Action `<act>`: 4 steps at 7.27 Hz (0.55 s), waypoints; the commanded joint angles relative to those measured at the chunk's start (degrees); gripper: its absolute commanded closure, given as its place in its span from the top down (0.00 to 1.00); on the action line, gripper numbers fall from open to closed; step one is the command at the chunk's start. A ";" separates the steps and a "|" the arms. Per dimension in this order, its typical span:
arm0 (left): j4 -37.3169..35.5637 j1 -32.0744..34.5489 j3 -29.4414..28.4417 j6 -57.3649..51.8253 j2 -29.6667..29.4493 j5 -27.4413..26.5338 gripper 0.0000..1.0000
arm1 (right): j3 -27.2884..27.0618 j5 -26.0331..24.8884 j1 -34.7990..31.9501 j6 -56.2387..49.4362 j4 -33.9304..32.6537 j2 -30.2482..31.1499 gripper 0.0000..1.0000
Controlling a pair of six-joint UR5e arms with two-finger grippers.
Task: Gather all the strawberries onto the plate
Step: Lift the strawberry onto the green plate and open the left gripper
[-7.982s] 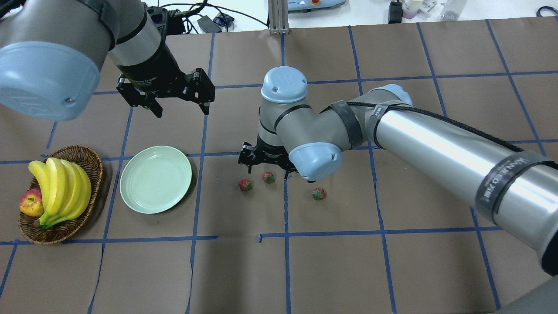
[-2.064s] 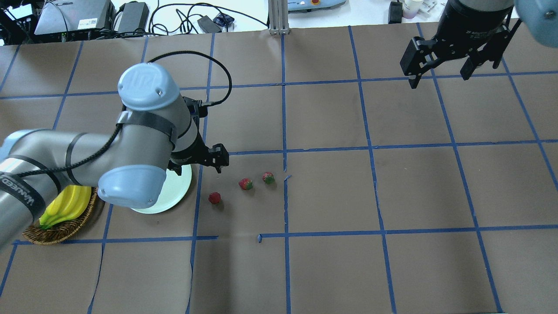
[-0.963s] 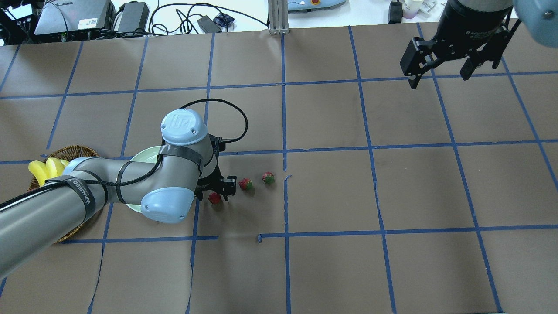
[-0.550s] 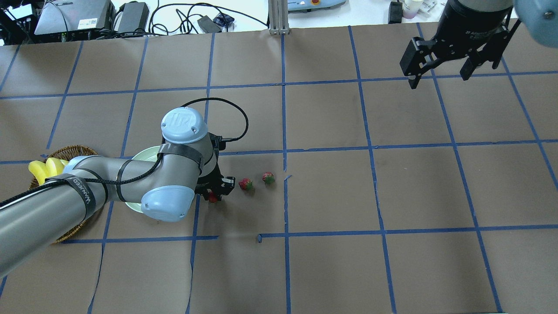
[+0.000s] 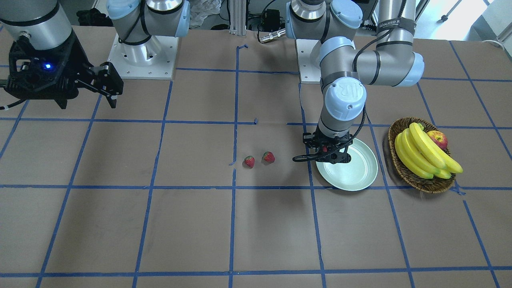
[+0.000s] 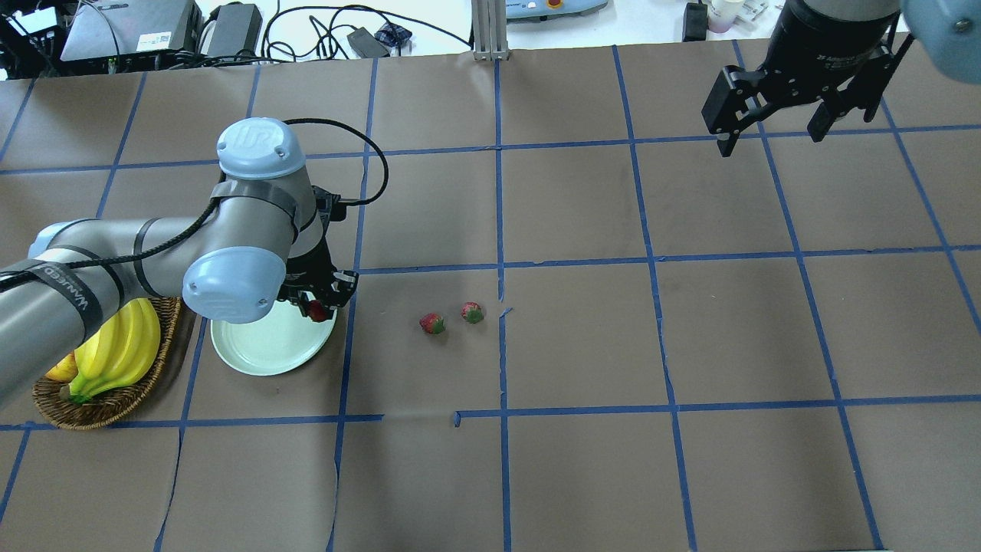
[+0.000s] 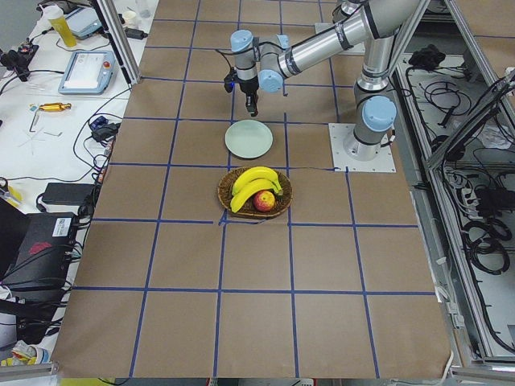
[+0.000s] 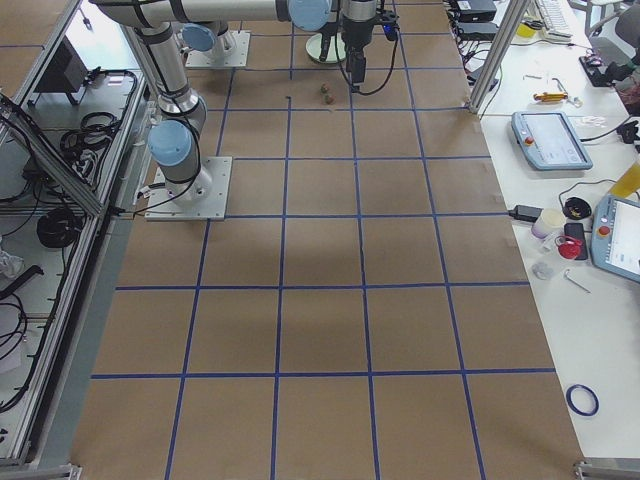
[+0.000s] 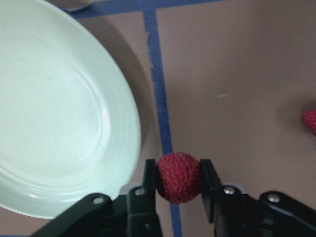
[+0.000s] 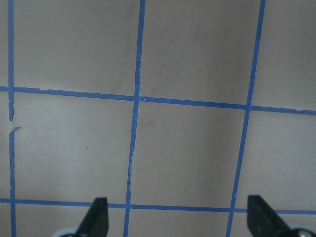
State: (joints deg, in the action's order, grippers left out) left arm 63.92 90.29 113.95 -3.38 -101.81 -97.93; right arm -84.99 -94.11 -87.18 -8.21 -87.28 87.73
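Clamps one strawberry (image 9: 178, 178) in the left hand (image 9: 178, 172), just beside the rim of the plate (image 9: 59, 113). Shows two other strawberries (image 6: 432, 323) (image 6: 472, 312) on the surface (image 6: 582, 345), apart from the plate. Holds the right hand (image 6: 772, 136) spread open, far off.

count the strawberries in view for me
3. The held strawberry is in the left gripper by the plate rim; the middle strawberry and the far strawberry lie side by side on the table, off the plate. None looks hidden.
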 commanded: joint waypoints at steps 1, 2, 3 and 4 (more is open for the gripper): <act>-1.93 -2.40 1.96 -1.36 -0.67 -0.59 0.00 | 0.00 -0.02 -0.01 0.04 0.00 -0.01 1.00; -5.52 -2.40 3.63 -1.10 -0.85 -0.25 0.12 | 0.00 -0.02 -0.01 -0.05 0.00 -0.01 1.00; -6.25 -2.40 3.91 -1.62 -0.93 -0.07 0.75 | 0.00 -0.11 -0.01 -0.05 0.09 0.08 1.00; -6.52 -2.40 3.48 -1.63 -0.94 -0.15 1.00 | 0.00 -0.11 -0.01 -0.13 0.00 -0.01 1.00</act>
State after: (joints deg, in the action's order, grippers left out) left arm 58.39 87.93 117.38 -4.84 -102.67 -98.12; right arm -84.99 -94.18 -87.19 -8.27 -87.24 87.74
